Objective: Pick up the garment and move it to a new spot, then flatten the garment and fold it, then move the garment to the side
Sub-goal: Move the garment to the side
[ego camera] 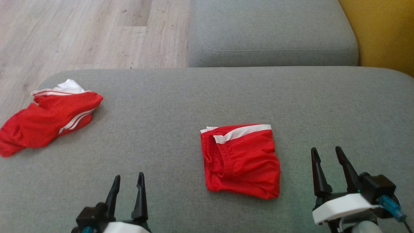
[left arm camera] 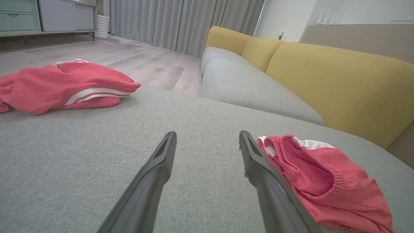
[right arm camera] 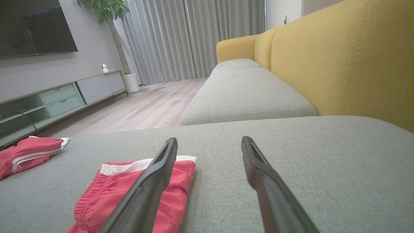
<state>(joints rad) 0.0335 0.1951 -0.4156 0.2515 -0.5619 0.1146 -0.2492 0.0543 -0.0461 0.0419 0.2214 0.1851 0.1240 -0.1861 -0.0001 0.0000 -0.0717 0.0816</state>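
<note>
Two red garments on the grey seat cushion (ego camera: 181, 97), folding seemingly done.
Broad bare cushion lies right and ahead; its left edge drops to the floor (ego camera: 97, 32) beside the bunched garment (ego camera: 48, 121). The folded garment (ego camera: 241, 160) sits mid-cushion, likely awaiting only its move aside. Left end effector (ego camera: 128, 175) and right end effector (ego camera: 326, 149) stand open, empty, either side of it.

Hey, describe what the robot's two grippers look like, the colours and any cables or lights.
Both the left gripper and right gripper have two long, black, tapering fingers on a black base, with a white housing behind it. The right one also carries a blue plug with a thin dark cable and a small green light.
</note>
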